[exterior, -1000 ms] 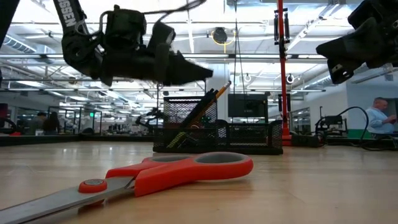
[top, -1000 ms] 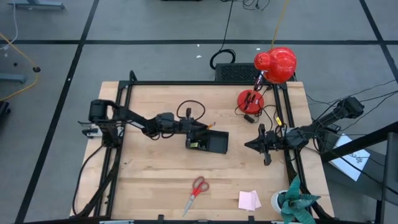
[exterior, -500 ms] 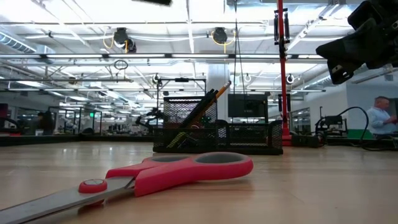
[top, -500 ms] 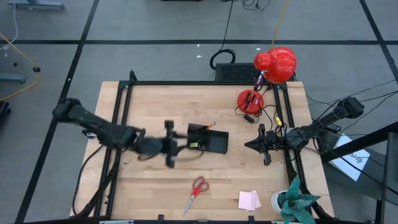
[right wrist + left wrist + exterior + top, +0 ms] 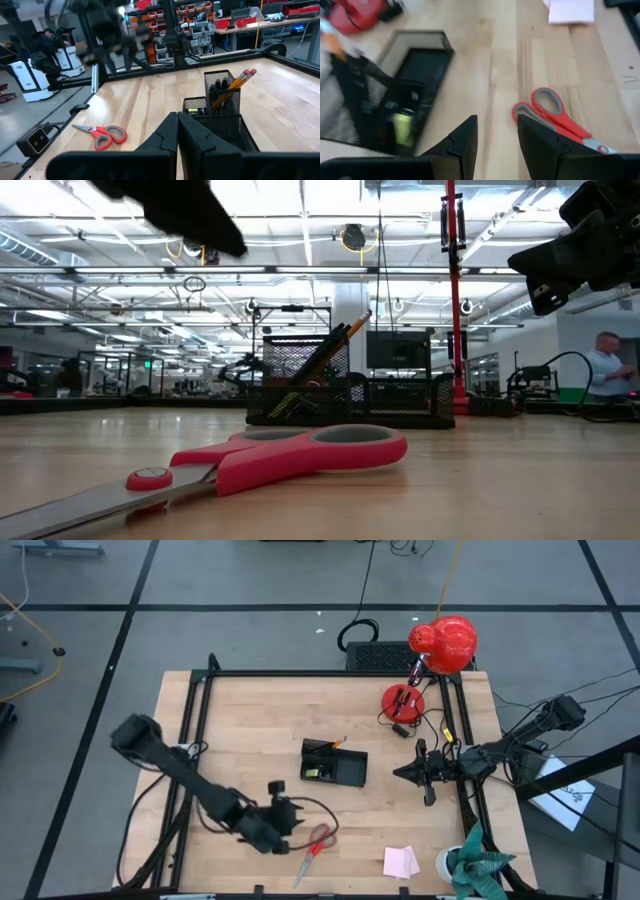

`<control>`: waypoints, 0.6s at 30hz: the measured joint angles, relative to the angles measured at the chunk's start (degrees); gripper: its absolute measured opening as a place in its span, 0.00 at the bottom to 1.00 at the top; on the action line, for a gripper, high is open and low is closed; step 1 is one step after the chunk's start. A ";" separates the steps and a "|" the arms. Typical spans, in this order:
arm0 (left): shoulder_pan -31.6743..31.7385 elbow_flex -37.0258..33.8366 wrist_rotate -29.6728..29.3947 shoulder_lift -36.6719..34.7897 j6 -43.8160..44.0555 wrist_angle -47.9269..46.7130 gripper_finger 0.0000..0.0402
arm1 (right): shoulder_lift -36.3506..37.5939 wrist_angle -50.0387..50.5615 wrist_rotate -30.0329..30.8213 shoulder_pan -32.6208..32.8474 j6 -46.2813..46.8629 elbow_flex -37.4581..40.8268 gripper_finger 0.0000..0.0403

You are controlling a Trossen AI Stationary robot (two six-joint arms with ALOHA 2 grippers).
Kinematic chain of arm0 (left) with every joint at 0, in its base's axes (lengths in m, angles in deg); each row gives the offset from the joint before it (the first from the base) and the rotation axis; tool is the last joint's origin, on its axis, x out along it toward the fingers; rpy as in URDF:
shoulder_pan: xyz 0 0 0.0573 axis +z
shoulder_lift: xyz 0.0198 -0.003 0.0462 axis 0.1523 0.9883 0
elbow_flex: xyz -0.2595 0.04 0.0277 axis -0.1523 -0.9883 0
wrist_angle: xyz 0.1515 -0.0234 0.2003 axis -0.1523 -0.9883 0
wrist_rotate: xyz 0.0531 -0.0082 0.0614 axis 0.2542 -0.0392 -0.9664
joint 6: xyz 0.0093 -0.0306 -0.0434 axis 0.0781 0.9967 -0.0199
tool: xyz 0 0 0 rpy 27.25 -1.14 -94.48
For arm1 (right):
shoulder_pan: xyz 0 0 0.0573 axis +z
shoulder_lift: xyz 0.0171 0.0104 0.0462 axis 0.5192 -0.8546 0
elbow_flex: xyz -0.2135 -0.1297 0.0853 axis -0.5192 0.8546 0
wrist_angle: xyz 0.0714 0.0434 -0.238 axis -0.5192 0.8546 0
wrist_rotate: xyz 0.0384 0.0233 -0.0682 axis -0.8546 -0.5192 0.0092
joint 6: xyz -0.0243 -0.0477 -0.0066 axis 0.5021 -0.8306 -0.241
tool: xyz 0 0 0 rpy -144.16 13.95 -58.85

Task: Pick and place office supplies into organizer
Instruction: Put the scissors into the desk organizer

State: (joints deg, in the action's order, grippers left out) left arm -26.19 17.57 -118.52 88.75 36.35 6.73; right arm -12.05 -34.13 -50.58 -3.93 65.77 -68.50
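The scissors [image 5: 315, 848] are lying on the near tabletop [image 5: 240, 710], apart from the organizer [image 5: 334, 765]; the left gripper [image 5: 287, 816] (fingers parted, empty) is hovering beside them, needing to descend. Right gripper [image 5: 400, 773] is waiting, clenched.

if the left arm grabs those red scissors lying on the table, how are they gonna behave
The scissors lie flat and closed near the left tool, so they probably won't roll. Rigid blades likely keep shape, though they may pivot open. The smooth handles could slip.
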 joint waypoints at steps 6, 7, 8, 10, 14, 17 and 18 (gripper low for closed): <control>1.50 0.02 6.18 9.30 5.34 11.70 0.36 | 0.00 -0.13 -0.02 0.00 0.45 0.00 0.01; 1.92 0.30 7.14 10.39 5.30 12.05 0.36 | 0.00 -0.21 -0.02 0.00 0.43 0.00 0.01; 2.32 0.73 7.87 11.37 5.10 12.03 0.36 | 0.00 -0.36 -0.02 0.00 0.41 0.02 0.01; 2.95 1.80 10.04 12.81 5.08 11.89 0.36 | 0.02 -0.48 -0.02 0.00 -0.01 0.01 0.01; 4.12 6.52 15.87 14.74 1.29 12.28 0.36 | 0.02 -0.49 0.11 0.00 -0.90 0.00 0.01; 4.56 10.67 16.70 17.38 -4.12 7.30 0.36 | 0.02 -0.74 0.26 0.00 -1.77 0.00 0.01; 4.74 12.25 16.81 18.25 -5.59 5.48 0.36 | 0.02 -0.79 0.26 0.00 -2.14 0.02 0.01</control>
State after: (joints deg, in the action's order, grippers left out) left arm -21.45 29.82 -101.70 106.99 30.76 12.21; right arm -12.03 -34.91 -50.32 -3.93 63.63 -68.48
